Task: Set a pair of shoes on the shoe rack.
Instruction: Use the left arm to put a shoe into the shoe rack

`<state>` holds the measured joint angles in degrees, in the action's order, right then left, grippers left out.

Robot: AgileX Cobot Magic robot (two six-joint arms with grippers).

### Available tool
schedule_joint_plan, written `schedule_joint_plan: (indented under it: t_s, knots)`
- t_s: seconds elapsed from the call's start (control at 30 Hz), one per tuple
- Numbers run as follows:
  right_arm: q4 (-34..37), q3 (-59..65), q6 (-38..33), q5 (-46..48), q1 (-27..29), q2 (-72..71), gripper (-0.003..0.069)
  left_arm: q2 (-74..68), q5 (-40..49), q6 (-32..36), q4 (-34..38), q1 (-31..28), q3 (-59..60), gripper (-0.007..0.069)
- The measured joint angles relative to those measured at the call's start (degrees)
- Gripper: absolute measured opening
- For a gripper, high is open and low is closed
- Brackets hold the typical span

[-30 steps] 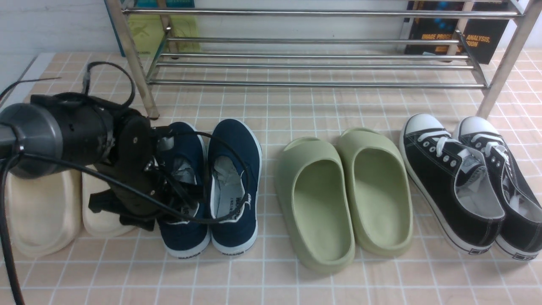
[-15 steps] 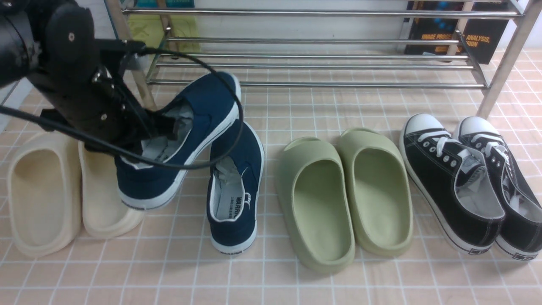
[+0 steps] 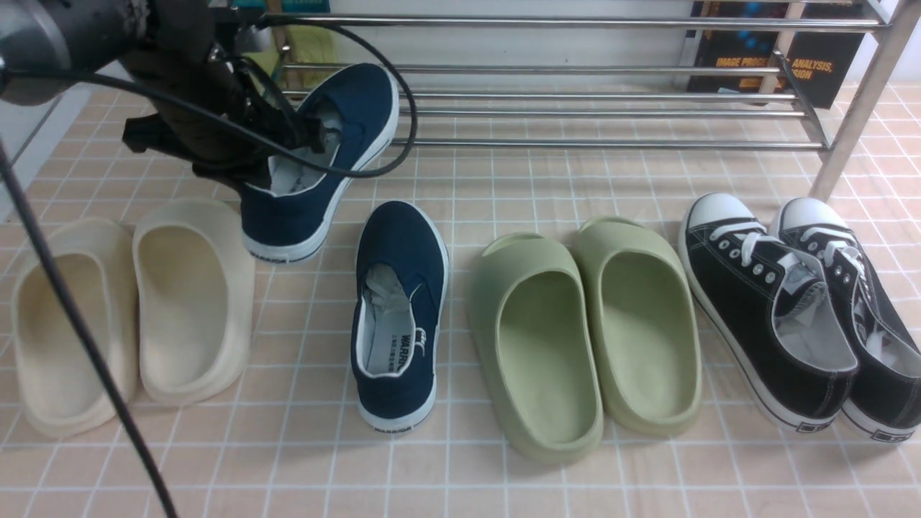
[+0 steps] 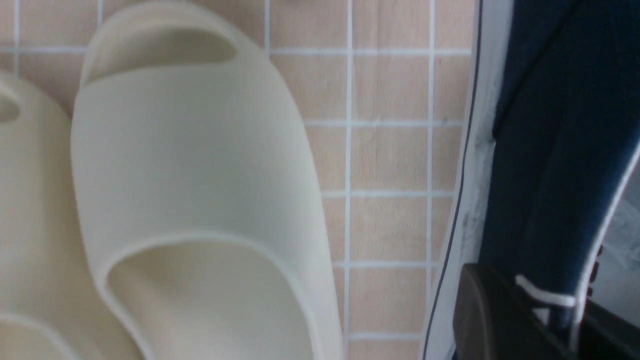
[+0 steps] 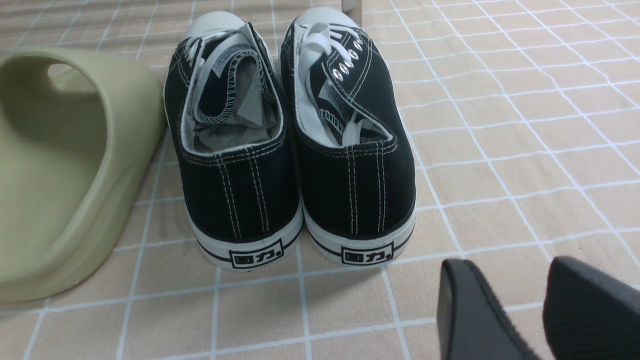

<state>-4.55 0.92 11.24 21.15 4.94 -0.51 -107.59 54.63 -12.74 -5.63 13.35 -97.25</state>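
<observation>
We pinch the collar of one navy slip-on (image 3: 360, 101) in our left gripper (image 3: 298, 137), toe tipped toward the chrome shoe rack (image 3: 575, 111) just ahead, ready to slide in. Its mate (image 3: 399, 309) sits behind on the tiles. Our right gripper (image 5: 530, 310) idles, jaws apart.

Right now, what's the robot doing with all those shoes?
The robot's left tool is shut on one navy slip-on sneaker, holding it in the air with its toe toward the lower bars of the chrome shoe rack. The other navy sneaker sits on the tiled floor between the cream slippers and the green slippers. The right tool is open and empty, near the heels of the black lace-up sneakers. No shoe is on the rack's visible bars yet.
</observation>
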Motion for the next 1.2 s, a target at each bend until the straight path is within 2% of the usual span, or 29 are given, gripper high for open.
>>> schedule_joint_plan:
  t_s: [0.17,0.27,0.6,0.73,0.9,0.97,1.03,1.1,1.2]
  knots:
    - [0.0,0.0,0.0,0.0,0.0,0.0,0.0240,-7.0,-0.4,-2.9,-1.6,0.0,-8.0,0.0039]
    - [0.0,0.0,0.0,0.0,0.0,0.0,0.0240,-13.0,-1.6,-7.3,-4.5,0.0,-14.6,0.0039]
    - [0.0,0.0,0.0,0.0,0.0,0.0,0.0240,-20.5,-8.8,-10.6,-6.3,-0.1,-24.5,0.0053]
    - [0.0,0.0,0.0,0.0,0.0,0.0,0.0240,-21.7,-12.2,-11.4,-6.3,-0.1,-25.0,0.0110]
    - [0.0,0.0,0.0,0.0,0.0,0.0,0.0240,-22.0,-14.2,-11.6,-7.0,-0.1,-25.2,0.0225]
    - [0.0,0.0,0.0,0.0,0.0,0.0,0.0240,-21.1,-12.5,-11.0,-7.8,-0.1,-25.3,0.0273]
    - [0.0,0.0,0.0,0.0,0.0,0.0,0.0240,-19.5,-8.7,-9.8,-8.4,-0.1,-25.3,0.0284]
    - [0.0,0.0,0.0,0.0,0.0,0.0,0.0240,-18.1,-6.8,-8.8,-8.8,-0.1,-25.3,0.0283]
    - [0.0,0.0,0.0,0.0,0.0,0.0,0.0240,-12.9,1.1,-4.2,-9.7,0.0,-25.4,0.0243]
